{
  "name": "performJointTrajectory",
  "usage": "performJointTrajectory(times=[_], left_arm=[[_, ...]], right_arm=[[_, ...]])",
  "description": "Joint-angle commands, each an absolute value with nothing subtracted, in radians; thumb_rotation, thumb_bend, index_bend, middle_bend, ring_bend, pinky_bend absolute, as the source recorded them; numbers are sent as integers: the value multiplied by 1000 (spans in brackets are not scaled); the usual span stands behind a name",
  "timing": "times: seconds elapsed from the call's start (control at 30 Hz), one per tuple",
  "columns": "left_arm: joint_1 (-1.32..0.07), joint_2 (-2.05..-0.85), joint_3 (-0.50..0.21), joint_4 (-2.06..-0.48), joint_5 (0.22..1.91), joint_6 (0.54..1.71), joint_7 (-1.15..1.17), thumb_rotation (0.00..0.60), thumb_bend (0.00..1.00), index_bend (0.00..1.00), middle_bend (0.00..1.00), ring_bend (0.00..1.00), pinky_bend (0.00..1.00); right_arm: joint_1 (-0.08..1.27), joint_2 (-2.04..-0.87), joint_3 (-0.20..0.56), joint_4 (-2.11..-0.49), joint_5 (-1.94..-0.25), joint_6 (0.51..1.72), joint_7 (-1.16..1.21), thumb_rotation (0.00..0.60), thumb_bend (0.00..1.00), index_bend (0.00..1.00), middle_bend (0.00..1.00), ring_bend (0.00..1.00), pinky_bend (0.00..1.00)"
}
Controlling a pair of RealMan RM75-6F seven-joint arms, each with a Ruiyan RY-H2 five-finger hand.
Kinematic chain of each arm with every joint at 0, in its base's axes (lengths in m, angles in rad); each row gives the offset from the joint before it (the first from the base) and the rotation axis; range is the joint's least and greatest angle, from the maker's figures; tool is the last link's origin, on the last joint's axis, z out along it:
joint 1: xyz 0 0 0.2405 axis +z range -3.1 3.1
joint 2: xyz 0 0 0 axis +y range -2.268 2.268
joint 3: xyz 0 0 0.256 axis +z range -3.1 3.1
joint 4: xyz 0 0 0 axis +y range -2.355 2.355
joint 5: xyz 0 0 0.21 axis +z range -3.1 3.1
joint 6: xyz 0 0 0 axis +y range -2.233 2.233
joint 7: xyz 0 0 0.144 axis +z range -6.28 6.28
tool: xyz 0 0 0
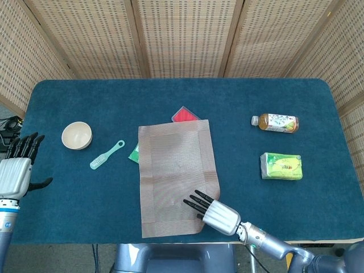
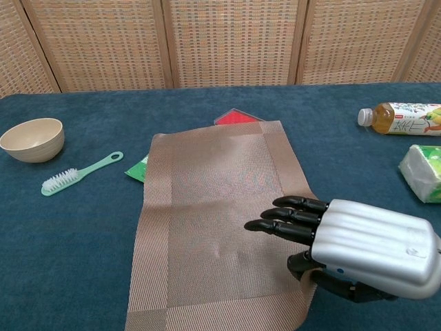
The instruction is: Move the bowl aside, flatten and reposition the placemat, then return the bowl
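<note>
The tan woven placemat (image 1: 173, 170) (image 2: 213, 207) lies lengthwise in the middle of the blue table, reaching its near edge. My right hand (image 1: 213, 210) (image 2: 358, 248) is at the mat's near right edge. Three fingers (image 2: 289, 214) lie stretched on top, the index finger is bent down and its thumb is curled in under them, pinching that edge; the corner there curls slightly. The cream bowl (image 1: 76, 135) (image 2: 31, 139) stands upright on the table at the far left, clear of the mat. My left hand (image 1: 14, 170) hovers off the table's left edge with fingers spread and nothing in it.
A mint brush (image 1: 106, 154) (image 2: 79, 174) lies between bowl and mat. A green packet (image 1: 134, 151) and a red square item (image 1: 185, 114) peek out from under the mat. A bottle (image 1: 275, 122) and a green tissue pack (image 1: 281, 166) lie at the right.
</note>
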State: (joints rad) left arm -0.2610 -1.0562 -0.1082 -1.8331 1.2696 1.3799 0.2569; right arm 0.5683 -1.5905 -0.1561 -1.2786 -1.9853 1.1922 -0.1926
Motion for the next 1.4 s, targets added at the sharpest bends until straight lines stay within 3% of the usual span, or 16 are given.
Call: performJointTrajectory(times=[0.03, 0.27, 0.47, 0.73, 0.93, 1.23, 1.27, 1.33, 1.4], left_arm=[[-261, -1057, -108, -1833, 1271, 1378, 259, 600, 0, 0, 0, 0, 0], [-262, -1060, -109, -1832, 1271, 1371, 265, 600, 0, 0, 0, 0, 0], [-264, -1062, -112, -1833, 1265, 1363, 268, 600, 0, 0, 0, 0, 0], [-269, -1067, -113, -1832, 1257, 1351, 281, 600, 0, 0, 0, 0, 0], [-274, -1073, -116, -1827, 1242, 1342, 292, 600, 0, 0, 0, 0, 0], [-281, -1078, -116, -1820, 1222, 1326, 313, 600, 0, 0, 0, 0, 0], [-280, -1079, -115, -1820, 1224, 1327, 314, 600, 0, 0, 0, 0, 0], [-280, -1082, -112, -1819, 1225, 1326, 319, 600, 0, 0, 0, 0, 0], [-282, -1085, -107, -1818, 1226, 1320, 327, 600, 0, 0, 0, 0, 0]], right_arm=[[567, -1588, -164, -1272, -1991, 1204, -187, 600, 761, 719, 0, 0, 0], [558, -1531, -198, -1241, -2039, 1280, -191, 600, 761, 733, 0, 0, 0], [589, -1391, -196, -1194, -2097, 1339, -260, 600, 762, 735, 0, 0, 0], [766, -1258, -127, -1098, -2167, 1256, -344, 600, 744, 731, 0, 0, 0], [878, -1239, -105, -1030, -2180, 1148, -356, 600, 633, 709, 0, 0, 0], [951, -1326, -69, -822, -2150, 1115, -365, 600, 440, 669, 0, 0, 0], [954, -1338, -59, -789, -2138, 1122, -365, 600, 359, 629, 0, 0, 0], [954, -1363, -40, -730, -2114, 1140, -380, 600, 198, 441, 0, 0, 0], [943, -1387, -9, -679, -2071, 1169, -398, 600, 92, 152, 0, 0, 0]])
